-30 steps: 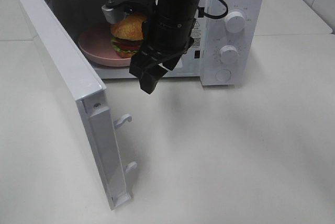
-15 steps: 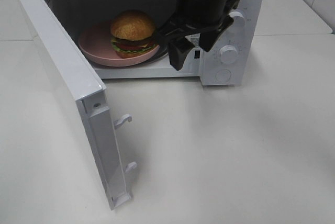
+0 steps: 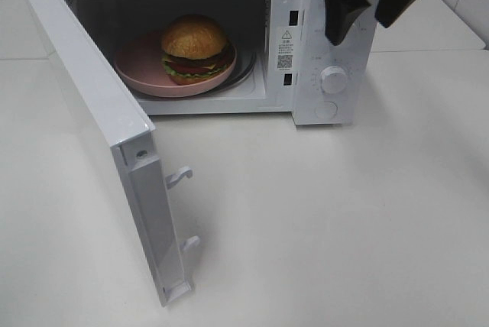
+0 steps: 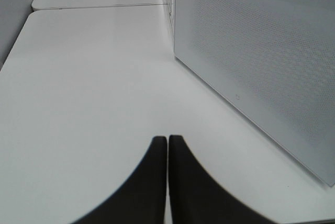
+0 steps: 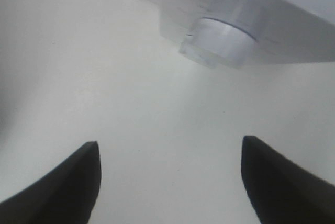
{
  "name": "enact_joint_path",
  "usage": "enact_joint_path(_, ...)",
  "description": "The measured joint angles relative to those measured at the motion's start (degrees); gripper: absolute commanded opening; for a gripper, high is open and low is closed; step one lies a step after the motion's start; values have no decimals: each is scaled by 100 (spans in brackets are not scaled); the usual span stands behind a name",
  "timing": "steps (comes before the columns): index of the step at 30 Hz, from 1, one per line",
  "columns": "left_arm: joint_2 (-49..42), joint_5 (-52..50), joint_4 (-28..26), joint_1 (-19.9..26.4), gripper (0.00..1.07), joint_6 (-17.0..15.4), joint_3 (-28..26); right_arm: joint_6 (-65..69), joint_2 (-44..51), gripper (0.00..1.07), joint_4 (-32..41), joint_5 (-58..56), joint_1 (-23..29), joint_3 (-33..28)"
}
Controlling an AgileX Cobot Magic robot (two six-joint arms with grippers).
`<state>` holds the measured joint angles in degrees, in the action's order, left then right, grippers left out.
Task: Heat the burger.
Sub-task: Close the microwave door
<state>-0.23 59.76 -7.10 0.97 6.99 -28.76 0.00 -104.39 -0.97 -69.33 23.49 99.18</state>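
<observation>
Claw of right arm (image 3: 368, 8) high by microwave (image 3: 309, 101), jaws wide, empty

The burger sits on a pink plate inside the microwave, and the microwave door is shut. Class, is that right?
Not quite. The burger does sit on the pink plate inside the microwave, but the door is open, swung wide. The exterior high view shows this.
</observation>
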Motion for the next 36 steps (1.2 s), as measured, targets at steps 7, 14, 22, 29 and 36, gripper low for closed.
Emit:
enact_joint_path(7, 0, 0, -17, 0, 0, 0, 0, 103, 418, 68, -23, -11, -791, -476)
enact_joint_path(14, 0, 0, -206, 0, 0, 0, 0, 258, 922, 68, -46, -40, -1283, -1404)
enact_joint_path(22, 0, -6, -378, 0, 0, 0, 0, 441, 2108, 68, -23, -34, -1295, -2699)
enact_joint_path(29, 0, -69, -607, 0, 0, 0, 0, 447, 3507, 68, -23, -34, -1295, -3867)
enact_joint_path(36, 86, -584, -733, 0, 0, 0, -52, 579, 4819, 68, -23, -40, -1295, -5059)
